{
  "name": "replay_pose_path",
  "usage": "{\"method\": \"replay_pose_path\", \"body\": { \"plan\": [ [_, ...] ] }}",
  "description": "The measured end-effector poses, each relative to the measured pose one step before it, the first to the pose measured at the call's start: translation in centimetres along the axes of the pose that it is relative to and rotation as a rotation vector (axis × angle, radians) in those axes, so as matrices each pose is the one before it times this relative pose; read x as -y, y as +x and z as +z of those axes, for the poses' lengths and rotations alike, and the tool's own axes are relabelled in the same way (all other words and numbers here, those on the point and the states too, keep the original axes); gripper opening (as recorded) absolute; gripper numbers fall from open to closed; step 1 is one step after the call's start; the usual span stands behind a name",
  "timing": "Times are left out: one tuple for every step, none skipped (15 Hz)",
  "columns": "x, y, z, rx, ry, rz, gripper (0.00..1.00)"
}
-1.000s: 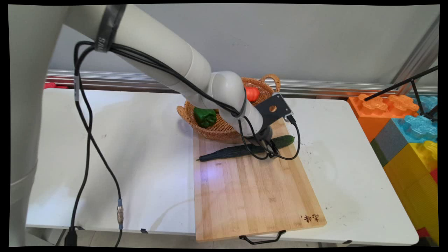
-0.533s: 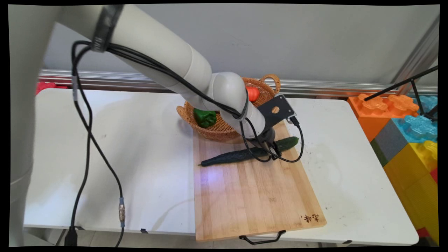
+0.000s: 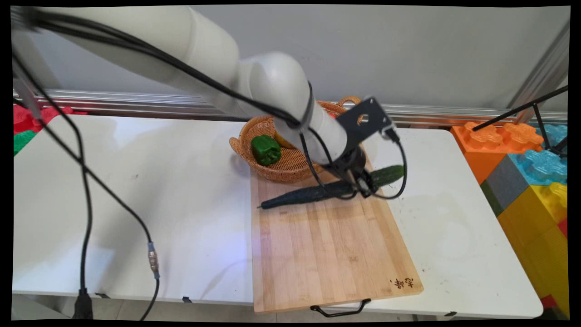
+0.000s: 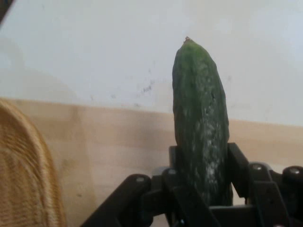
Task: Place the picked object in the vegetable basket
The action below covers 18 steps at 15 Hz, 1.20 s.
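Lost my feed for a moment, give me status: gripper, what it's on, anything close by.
Gripper shut on cucumber, one end raised off cutting board. Wicker basket right alongside, green pepper in it.

Between the fingers [image 4: 236,165] sat a cucumber [image 3: 313,193], being lifted off the cutting board's [image 3: 327,254] far end, with a basket [image 3: 281,159] just behind it holding a pepper [image 3: 265,150].

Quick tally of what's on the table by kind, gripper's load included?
Cucumber, held in the gripper: 1
Green pepper: 1
Wicker basket: 1
Cutting board: 1
Red item: 1
Yellow item: 1
Total: 6. The arm hides part of the basket's inside.
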Motion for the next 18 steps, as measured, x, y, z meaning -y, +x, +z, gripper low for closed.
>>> {"method": "replay_pose_path", "body": {
  "plan": [
    [0.109,0.632,-1.164,-0.01263,0.00169,0.01001,0.00],
    [0.289,0.579,-1.074,-0.01125,0.00578,0.01048,0.00],
    [0.475,0.534,-0.993,-0.01012,0.00974,0.01018,0.00],
    [0.528,0.382,-0.734,-0.00707,0.01096,0.00886,0.00],
    [0.784,0.420,-0.831,-0.00887,0.01624,0.00919,0.00],
    [1.053,0.465,-0.777,-0.00999,0.02164,0.00955,0.00],
    [1.155,0.400,-0.620,-0.01081,0.02335,0.00250,0.00],
    [1.074,0.253,-0.372,-0.00843,0.02083,-0.00506,0.00],
    [1.535,0.162,-0.223,-0.01062,0.02960,-0.02392,0.00],
    [1.120,0.039,0.089,-0.00652,0.02094,-0.02357,0.00],
    [1.031,-0.026,0.308,-0.00425,0.01656,-0.02569,0.00],
    [1.060,-0.192,0.609,-0.00104,0.01475,-0.03169,0.00],
    [0.928,-0.368,0.891,0.00407,0.00946,-0.02991,0.00],
    [0.828,-0.527,1.146,0.00849,0.00486,-0.02878,0.00],
    [0.643,-0.580,1.156,0.01097,0.00216,-0.02355,0.00],
    [0.702,-0.668,1.340,0.01162,0.00216,-0.02542,0.00],
    [0.518,-0.538,1.146,0.00870,-0.00115,-0.02055,0.00],
    [0.325,-0.268,0.750,0.00274,-0.00023,-0.01086,0.00]
  ]
}}
